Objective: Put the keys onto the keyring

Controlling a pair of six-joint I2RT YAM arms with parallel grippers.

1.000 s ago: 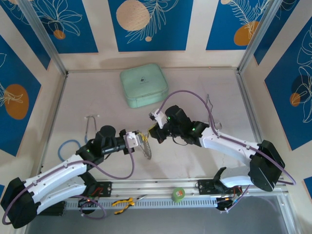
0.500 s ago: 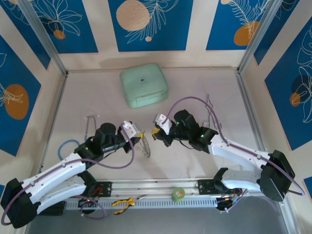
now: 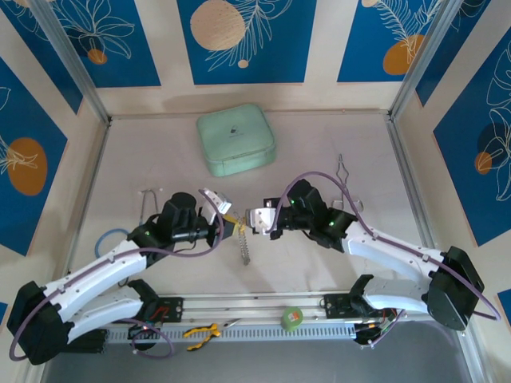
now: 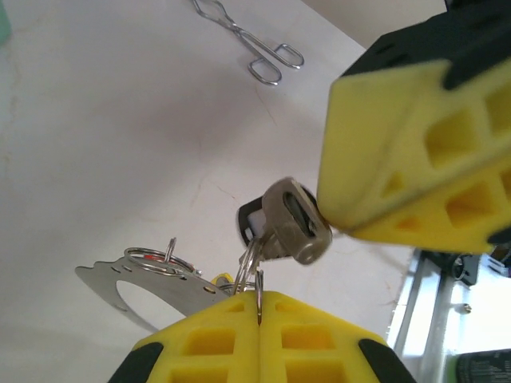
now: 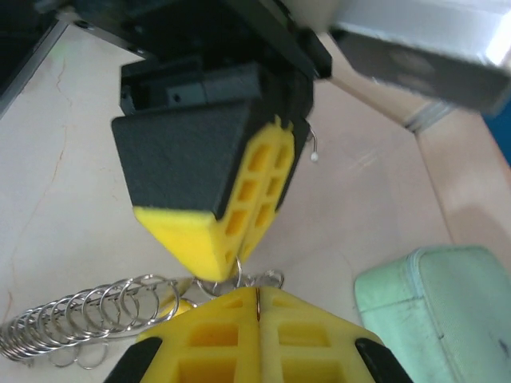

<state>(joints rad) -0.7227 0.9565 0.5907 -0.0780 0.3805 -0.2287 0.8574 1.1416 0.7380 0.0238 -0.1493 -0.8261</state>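
**Both grippers closed tip to tip over the key cluster**

**Tools.** The left gripper (image 4: pixel 258 298) is closed; a thin silver loop runs into the seam between its pads. I take that loop to be the keyring (image 4: pixel 252 267). The right gripper (image 5: pixel 257 298) is also closed, with a fine wire at its seam. Which piece that wire belongs to cannot be told. In the top view the 2 tips face each other at frame centre, raised off the table (image 4: pixel 120 144).

**Reason for the hold (judgement).** 1 gripper steadies the ring while the other works a key against it. The tip-to-tip pose fits threading, which is not yet shown complete.

**Task items relative to the tools.**
- In the left wrist view, 1 black-headed key (image 4: pixel 283 227) hangs at frame centre, just above the left pads. It touches the lower corner of the right gripper's pad.
- A flat silver tag (image 4: pixel 128 286) with small rings sits at lower left of that view, just beside the left pads.
- The chain (image 5: pixel 80 319) trails to lower left in the right wrist view. In the top view it hangs below the tips.

**Surroundings.** The wire tool (image 4: pixel 251 44) lies on the table, well apart. The case (image 5: pixel 447 311) lies beyond, at lower right of the right wrist view.
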